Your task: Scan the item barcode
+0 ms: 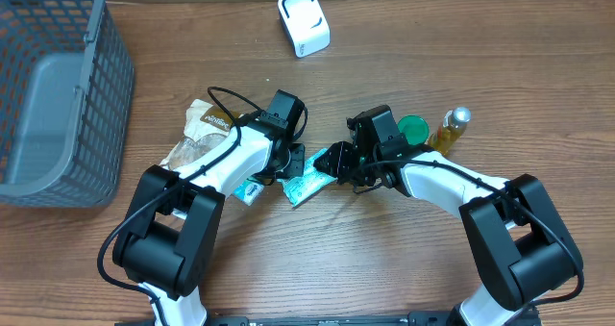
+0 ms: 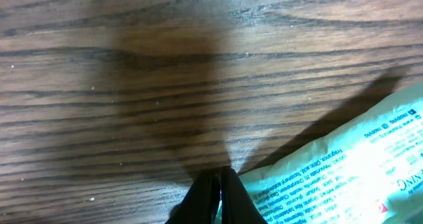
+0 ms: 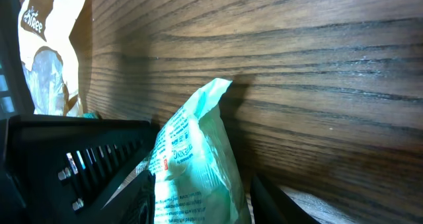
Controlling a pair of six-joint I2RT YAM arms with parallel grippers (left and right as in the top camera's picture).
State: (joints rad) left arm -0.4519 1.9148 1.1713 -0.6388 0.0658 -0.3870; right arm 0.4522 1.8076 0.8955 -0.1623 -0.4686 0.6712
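Observation:
The item is a teal-green printed packet (image 1: 309,185) lying on the wooden table between my two arms. The left wrist view shows its printed side (image 2: 350,158) running off to the right. My left gripper (image 2: 219,176) is shut, with a sliver of the packet's edge pinched between its tips; overhead it sits at the packet's left end (image 1: 288,163). The right wrist view shows the packet (image 3: 195,164) standing between my right gripper's (image 3: 201,184) spread fingers. The left finger (image 3: 135,197) is against it and the right finger (image 3: 277,204) is apart from it. No barcode shows.
A white scanner-like device (image 1: 304,21) stands at the back centre. A grey mesh basket (image 1: 58,95) fills the far left. A brown snack bag (image 1: 202,134) lies under the left arm. A green cap (image 1: 413,127) and a small bottle (image 1: 452,129) sit behind the right arm.

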